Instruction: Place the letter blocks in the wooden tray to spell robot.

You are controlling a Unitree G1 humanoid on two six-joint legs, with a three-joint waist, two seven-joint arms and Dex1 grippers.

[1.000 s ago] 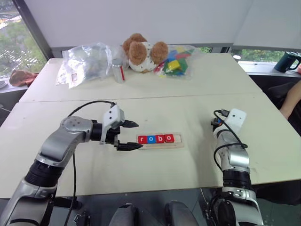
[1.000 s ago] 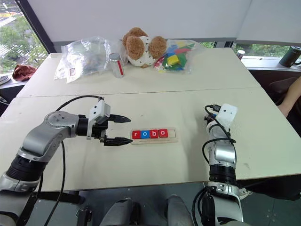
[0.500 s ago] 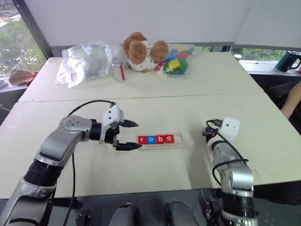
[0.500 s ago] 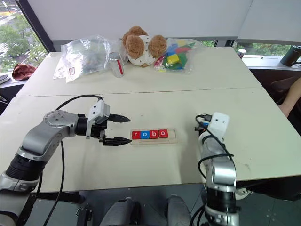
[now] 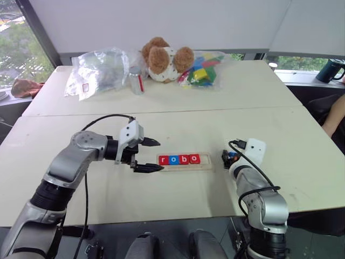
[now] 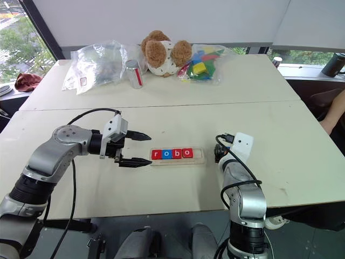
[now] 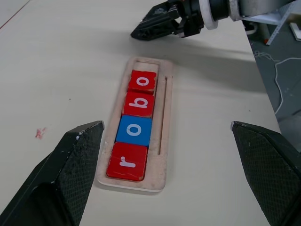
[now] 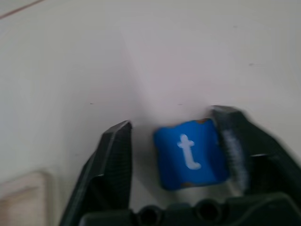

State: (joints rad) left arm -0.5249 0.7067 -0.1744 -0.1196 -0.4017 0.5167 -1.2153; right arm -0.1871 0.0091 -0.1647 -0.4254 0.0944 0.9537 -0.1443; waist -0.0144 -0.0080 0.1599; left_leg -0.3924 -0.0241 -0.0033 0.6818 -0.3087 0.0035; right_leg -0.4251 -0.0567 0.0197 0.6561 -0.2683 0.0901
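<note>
Four letter blocks (image 7: 136, 125) sit in the wooden tray (image 7: 163, 136); one blue block (image 8: 190, 153) lies between the right claw (image 8: 174, 150) fingers.

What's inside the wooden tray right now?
The wooden tray holds four letter blocks reading r, o, b, o: red, blue, red, red. The end slot past the last o is bare wood.

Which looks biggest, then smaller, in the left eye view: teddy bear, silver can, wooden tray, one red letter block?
1. Teddy bear, though it sits farther from the camera.
2. Wooden tray, longer than the can but thin.
3. Silver can, close to the tray in apparent size, so unsure.
4. Red letter block, clearly smallest.
</note>
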